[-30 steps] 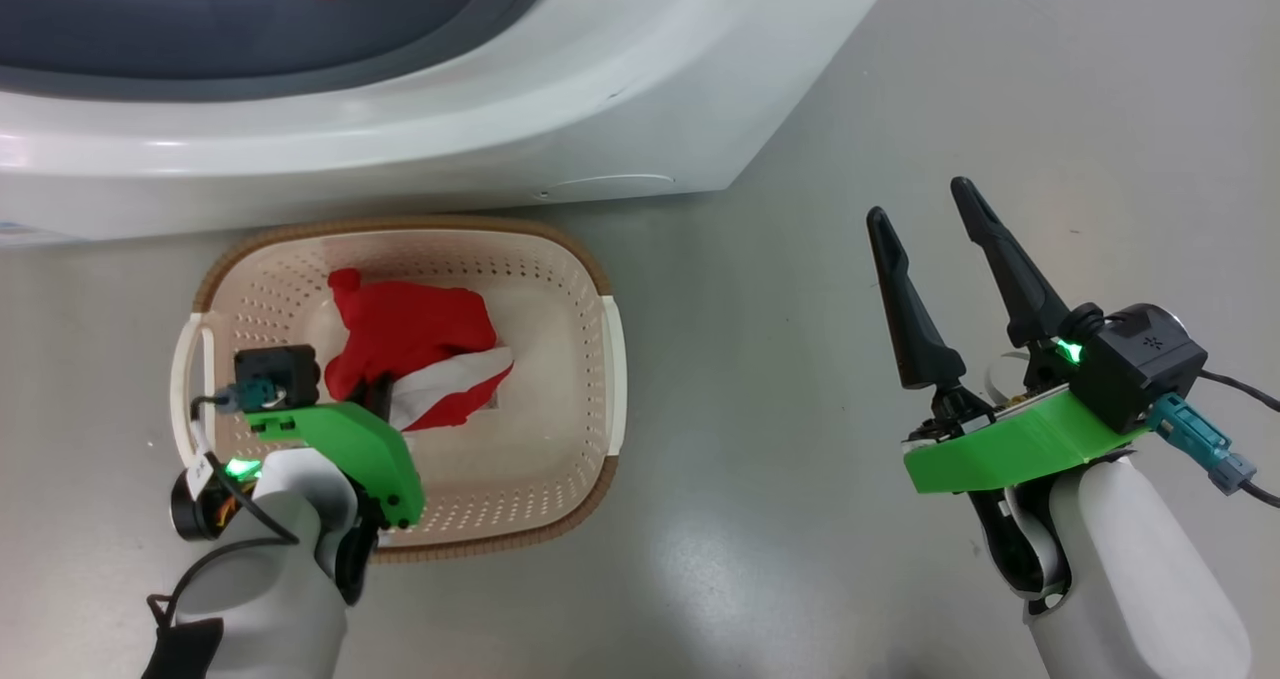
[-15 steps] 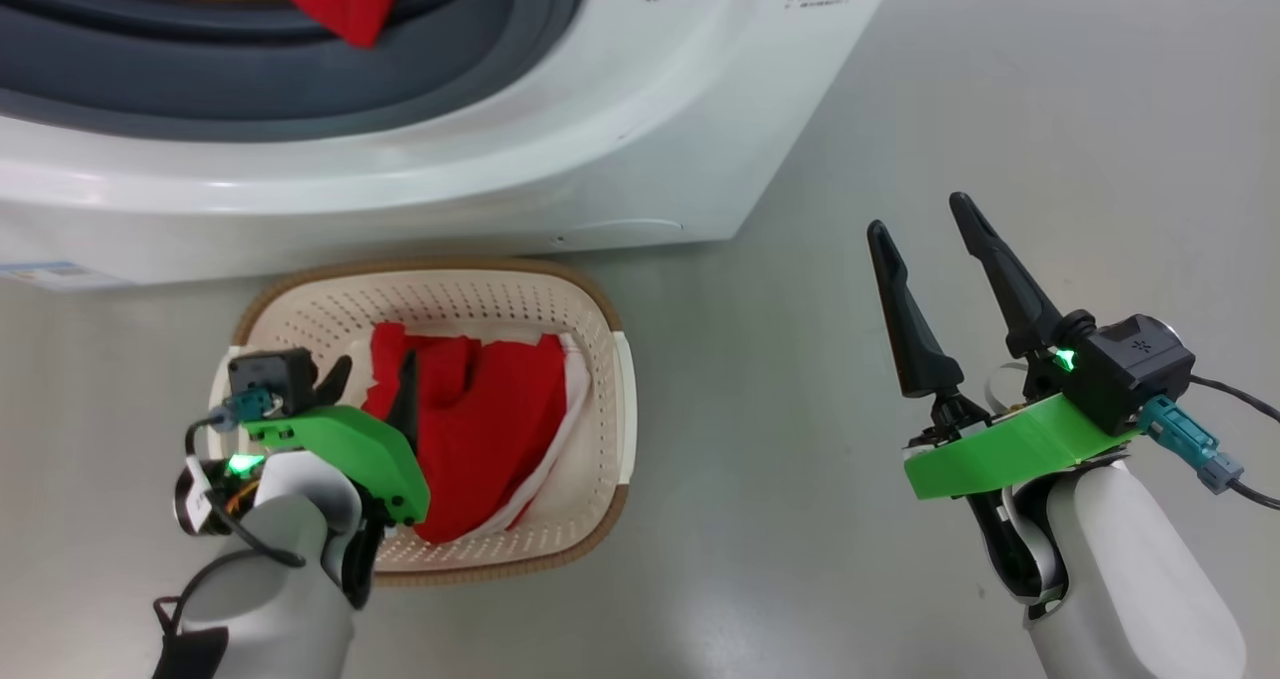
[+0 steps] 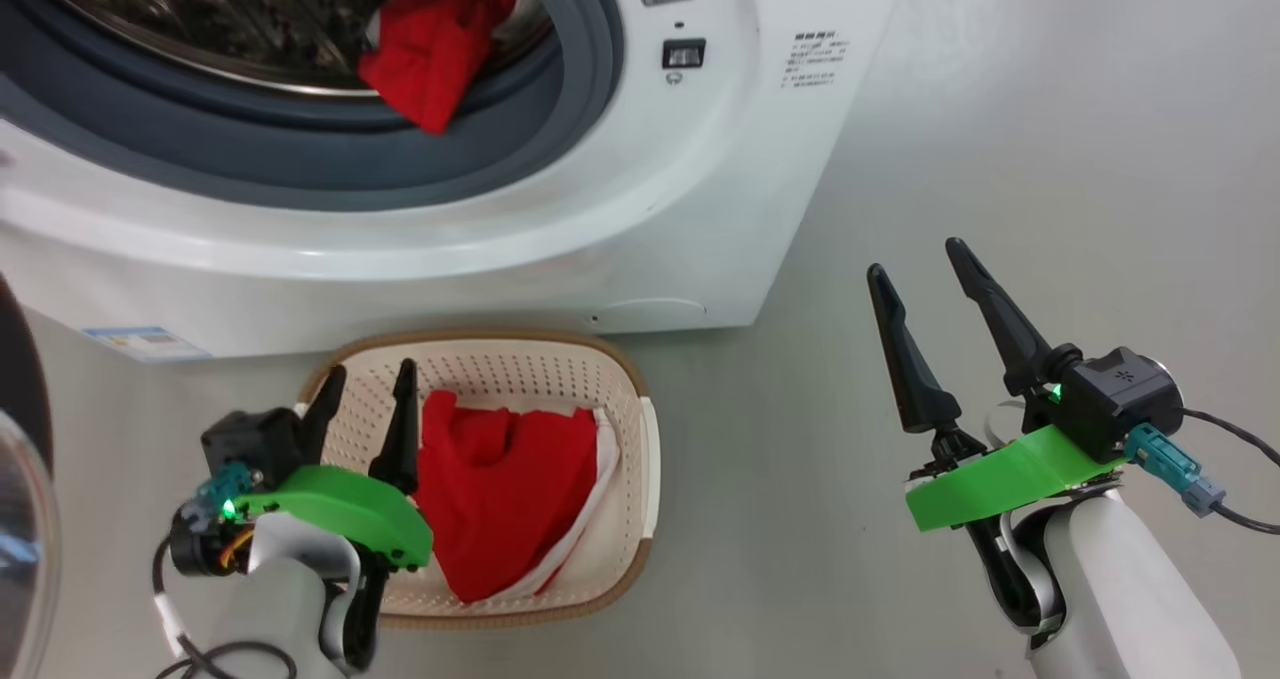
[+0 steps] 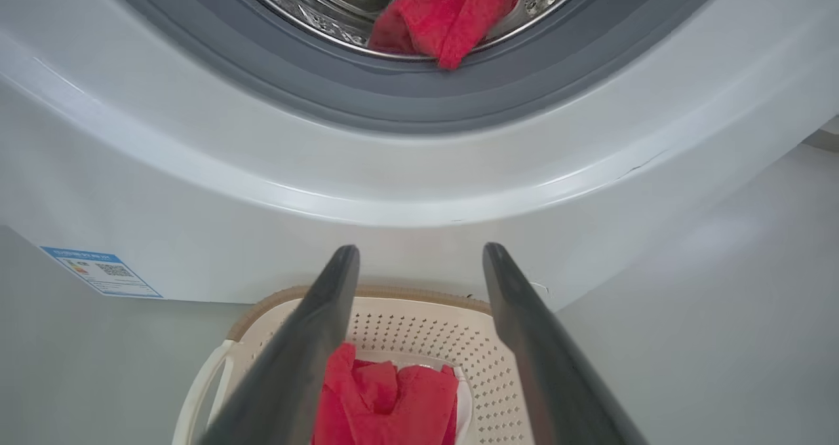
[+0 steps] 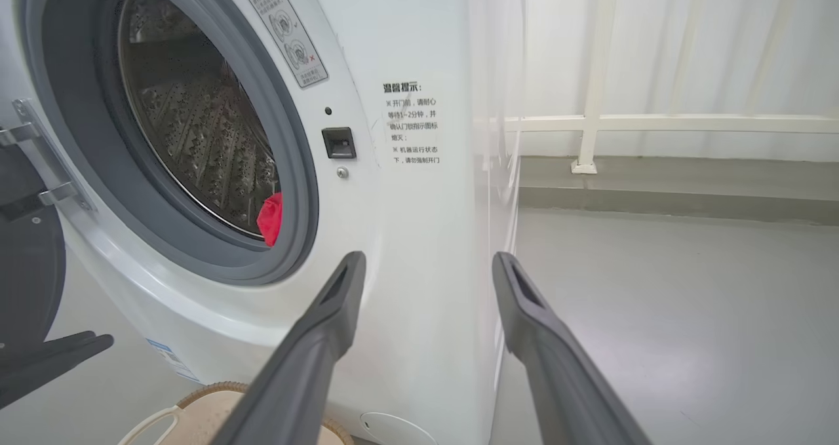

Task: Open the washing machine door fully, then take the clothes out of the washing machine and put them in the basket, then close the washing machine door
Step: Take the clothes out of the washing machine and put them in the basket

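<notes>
At 9 o'clock of the head view the door hangs swung wide, a glossy black rim round bulging clear glass. The left tool has changed most. A second ago it was down in the basket, fingers together on the red garment. Half a second ago they had parted, and now they stand apart and empty, lifted over the basket's 9 o'clock wall. The garment lies loose in the basket, just right of the tool and free of it. The head camera has also tipped up, so more of the washer shows; that is no move of the things. I judge one transfer done and more to fetch: a second garment, at 12 o'clock from the basket, drapes over the lip of the drum. The door cannot be shut yet.

The basket is a cream rounded rectangle of stiff plastic, pierced in rows, with a brown woven-look rim. The garment is limp cloth, crumpled in folds, with white trim on its 3 o'clock edge. The washer is smooth, white and boxy. A matt grey ring frames the shiny dimpled steel drum. At 4 o'clock the right tool hovers over grey floor, its tapered dark fingers apart, holding nothing.
</notes>
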